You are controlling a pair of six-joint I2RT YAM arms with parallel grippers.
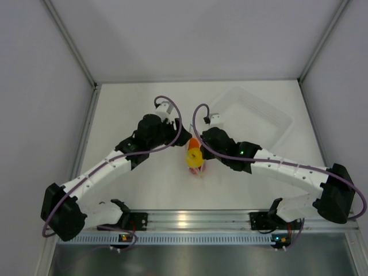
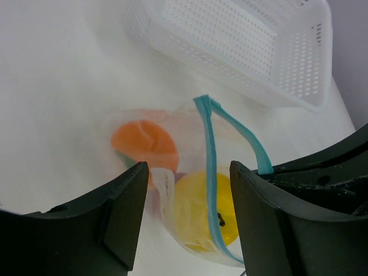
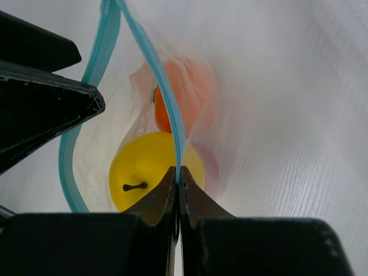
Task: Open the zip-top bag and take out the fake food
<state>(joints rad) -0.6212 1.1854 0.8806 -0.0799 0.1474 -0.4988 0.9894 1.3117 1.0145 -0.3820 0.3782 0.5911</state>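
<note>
The zip-top bag hangs between my two grippers above the table, its light blue zip strip parted into two lips. Inside are the yellow fruit, the orange fruit and a faint red shape. My right gripper is shut on one lip of the strip. My left gripper is open, its fingers on either side of the other lip. In the top view the left gripper and the right gripper face each other over the bag.
A white perforated rigid tray stands on the table just beyond the bag; it also shows at the back right in the top view. Grey walls close the table on three sides.
</note>
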